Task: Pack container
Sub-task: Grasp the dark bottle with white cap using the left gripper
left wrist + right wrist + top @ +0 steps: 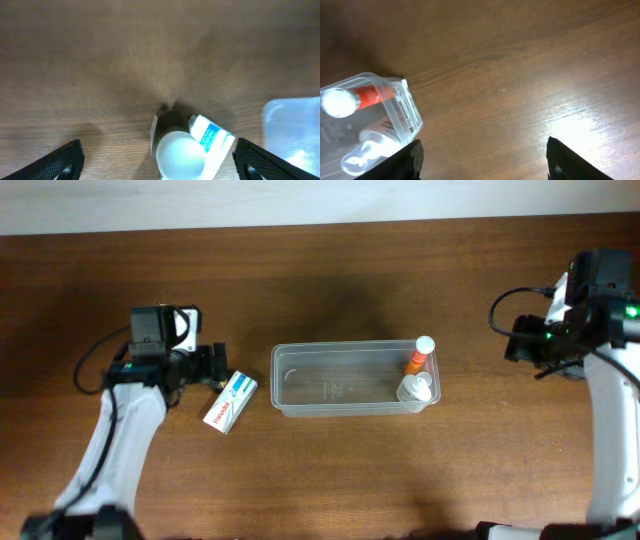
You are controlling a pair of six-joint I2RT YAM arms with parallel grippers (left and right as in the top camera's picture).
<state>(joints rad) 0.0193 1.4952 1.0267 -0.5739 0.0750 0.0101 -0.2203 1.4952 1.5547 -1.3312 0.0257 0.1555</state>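
Container is sitting near the middle of the brown wooden desk, its long sides running left to right. It is showing as a clear, shallow plastic tub with rounded corners and a raised rim, and the wood grain is showing through its floor. Most of it is lying bare; only its right end is holding anything.

Both arms are reaching in from the near edge. The left hand is hanging low just left of the tub, its fingers standing wide apart and released. The right hand is hovering well to the right of the tub, likewise released, with only bare wood showing between its fingers.

A small white box with blue and red print is lying on the desk outside the tub, between the left hand and the tub's left end, angled to the tub's sides. In the left wrist view it is lying in the gap between the spread fingers.

Inside the tub's right end, an orange bottle is leaning with its white cap at the far corner, and a white bottle is sitting just beside it in the near corner.
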